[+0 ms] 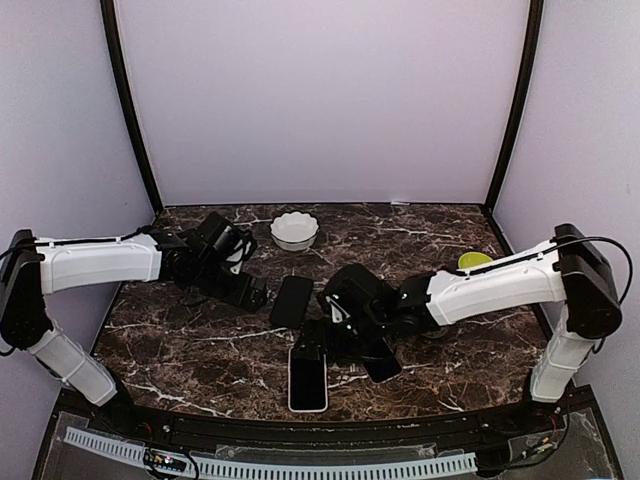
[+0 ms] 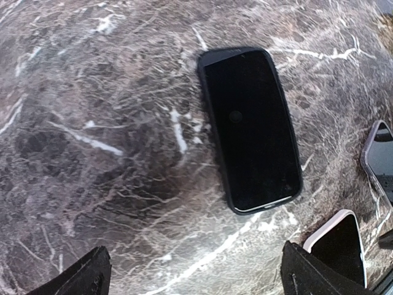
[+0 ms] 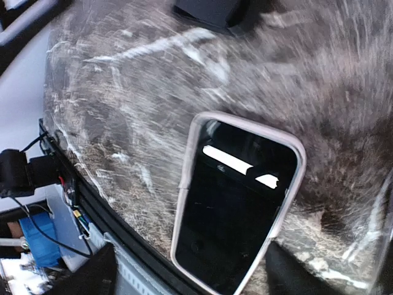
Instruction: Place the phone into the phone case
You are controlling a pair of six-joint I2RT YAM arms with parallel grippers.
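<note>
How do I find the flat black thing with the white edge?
Start at the dark marble table and go to the middle of its front edge. The white-edged slab lies there. Its bright rim marks it out; the black slab behind it is dark all round.

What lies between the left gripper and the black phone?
Only bare marble tabletop separates left gripper from black phone; left wrist view shows it.

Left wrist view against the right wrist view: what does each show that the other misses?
Only left wrist: the whole black slab lying flat, and a clear-rimmed corner at the right edge. Only right wrist: the table's front edge with cables beyond it. Both: the white-rimmed device, whole in the right wrist view, cut off in the left, on the marble table.
</note>
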